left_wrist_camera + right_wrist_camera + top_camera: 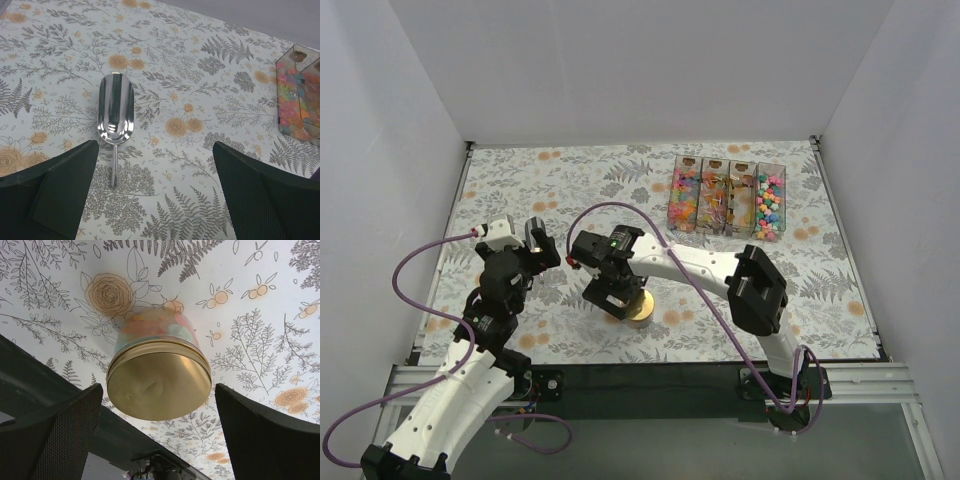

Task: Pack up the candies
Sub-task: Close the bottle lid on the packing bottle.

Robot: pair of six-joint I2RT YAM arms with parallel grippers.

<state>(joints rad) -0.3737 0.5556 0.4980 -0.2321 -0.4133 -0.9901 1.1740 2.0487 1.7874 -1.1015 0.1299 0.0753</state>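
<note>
L hand (155, 148) open, empty, over scoop (116, 112); R hand (159, 390) open, empty, over jar (160, 372).

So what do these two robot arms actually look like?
The left arm and right arm are white tubular segments linked by chunky black joints. A purple cable loops off the left, another over the right. The left gripper and right gripper each have two broad black fingers with mesh-textured faces.
</note>
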